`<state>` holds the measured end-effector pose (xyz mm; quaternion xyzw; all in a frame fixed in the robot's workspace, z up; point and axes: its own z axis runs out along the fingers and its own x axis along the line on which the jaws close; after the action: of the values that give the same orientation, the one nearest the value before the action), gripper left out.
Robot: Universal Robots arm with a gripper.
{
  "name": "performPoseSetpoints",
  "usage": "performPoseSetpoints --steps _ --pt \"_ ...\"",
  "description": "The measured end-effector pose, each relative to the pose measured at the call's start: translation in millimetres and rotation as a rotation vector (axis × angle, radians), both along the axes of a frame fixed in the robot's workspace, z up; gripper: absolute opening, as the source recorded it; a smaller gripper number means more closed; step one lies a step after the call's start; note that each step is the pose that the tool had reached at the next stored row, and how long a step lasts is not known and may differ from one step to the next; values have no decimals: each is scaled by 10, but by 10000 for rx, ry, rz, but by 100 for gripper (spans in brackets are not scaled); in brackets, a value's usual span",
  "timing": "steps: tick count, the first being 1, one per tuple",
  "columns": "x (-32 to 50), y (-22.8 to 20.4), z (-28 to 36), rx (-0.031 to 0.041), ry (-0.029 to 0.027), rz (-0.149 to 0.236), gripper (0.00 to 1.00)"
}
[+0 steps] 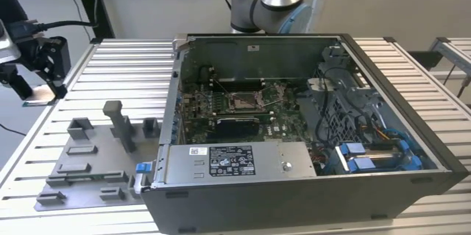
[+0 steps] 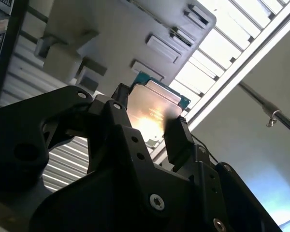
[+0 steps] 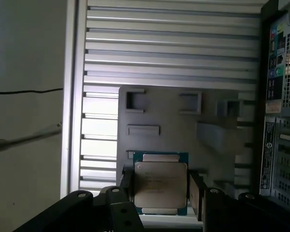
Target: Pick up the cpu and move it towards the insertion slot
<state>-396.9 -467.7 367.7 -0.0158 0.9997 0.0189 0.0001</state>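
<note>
The gripper (image 1: pixel 41 92) hangs above the left side of the slatted aluminium table (image 1: pixel 125 64), at the exterior view's left. Its two black fingers (image 3: pixel 195 192) pinch the cpu (image 3: pixel 160 183) by opposite sides, and the chip's silvery top and green rim are plain in both wrist views. The chip is held in open air, above the grey fixture plate (image 1: pixel 92 160), whose tallest post (image 1: pixel 118 124) stands nearer. The open computer case's side wall (image 1: pixel 175 97) stands between the chip and the insertion slot (image 1: pixel 243 101). The slot lies mid-case on the green motherboard (image 1: pixel 283 127), uncovered from above. A black recess (image 1: pixel 235 126) sits just nearer than the slot, and a cabled drive cage (image 1: pixel 346 100) crowds its right.
</note>
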Motion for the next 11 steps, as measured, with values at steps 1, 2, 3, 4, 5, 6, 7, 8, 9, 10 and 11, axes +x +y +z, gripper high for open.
performPoseSetpoints --steps 1,2,3,4,5,6,7,8,9,10,11 --pt "41 0 0 -1 0 0 0" --pt "83 0 0 0 0 0 0" --pt "125 0 0 0 0 0 0" --pt "163 0 0 -1 0 0 0" --pt "203 0 0 -1 0 0 0" --pt "242 0 0 -2 1 0 0" --pt "282 0 0 -2 0 0 0" --pt "319 0 0 -2 0 0 0" --pt "355 0 0 -3 0 0 0" --pt "389 0 0 -3 0 0 0" --pt "424 0 0 -3 -1 0 0"
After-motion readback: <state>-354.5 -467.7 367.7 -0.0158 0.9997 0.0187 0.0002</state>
